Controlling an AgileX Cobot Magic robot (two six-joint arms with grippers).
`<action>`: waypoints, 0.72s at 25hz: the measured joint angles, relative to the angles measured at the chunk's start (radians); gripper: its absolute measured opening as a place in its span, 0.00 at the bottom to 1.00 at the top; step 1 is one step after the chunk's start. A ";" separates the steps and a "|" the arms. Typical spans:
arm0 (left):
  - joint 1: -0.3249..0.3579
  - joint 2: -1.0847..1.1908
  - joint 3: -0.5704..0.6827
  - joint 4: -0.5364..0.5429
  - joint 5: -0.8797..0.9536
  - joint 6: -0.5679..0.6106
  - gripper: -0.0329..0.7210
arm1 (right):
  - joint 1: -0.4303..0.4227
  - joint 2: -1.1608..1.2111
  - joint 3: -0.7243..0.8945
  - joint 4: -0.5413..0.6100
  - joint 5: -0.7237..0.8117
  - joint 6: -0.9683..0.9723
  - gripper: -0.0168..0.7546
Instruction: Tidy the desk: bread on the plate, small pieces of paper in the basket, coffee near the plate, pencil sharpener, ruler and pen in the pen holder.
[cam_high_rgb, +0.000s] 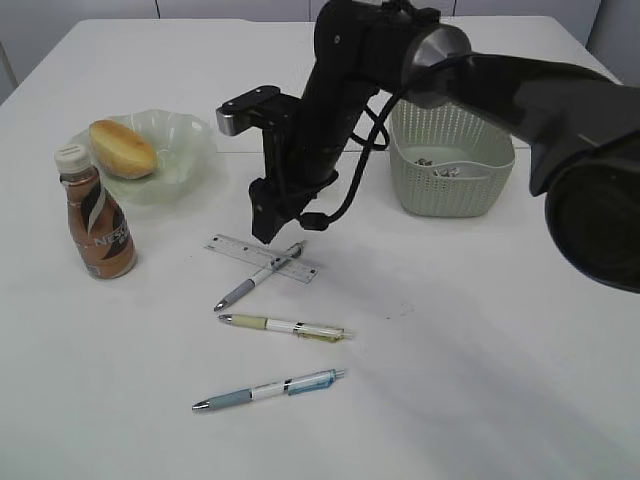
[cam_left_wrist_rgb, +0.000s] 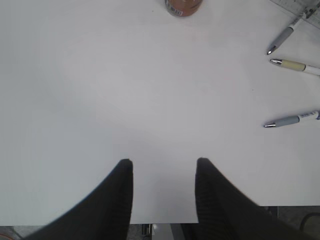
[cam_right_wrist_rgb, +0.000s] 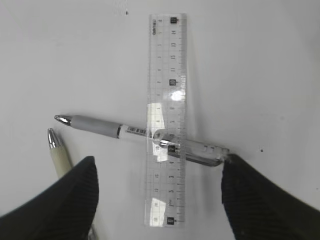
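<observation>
The clear ruler lies on the desk, crossed by a grey pen. My right gripper hangs open just above the ruler's near end, one finger on each side; the right fingertip is at the pen's back end. In the exterior view this gripper stands over the ruler. The bread rests on the green plate, with the coffee beside it. Small pieces of paper lie in the basket. My left gripper is open over bare desk. Pen holder and pencil sharpener are out of view.
A cream pen and a blue pen lie in front of the ruler. The cream pen's tip is close to my right gripper's left finger. The desk's front edge runs just behind my left fingers.
</observation>
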 joint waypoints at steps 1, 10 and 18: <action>0.000 0.000 0.000 0.000 0.000 0.000 0.45 | 0.004 0.004 0.000 0.000 0.000 -0.002 0.75; 0.000 0.000 0.000 0.001 0.000 0.000 0.45 | 0.007 0.058 -0.006 0.000 -0.002 -0.011 0.75; 0.000 0.000 0.000 0.001 0.000 0.000 0.45 | 0.018 0.121 -0.106 0.000 -0.002 -0.011 0.75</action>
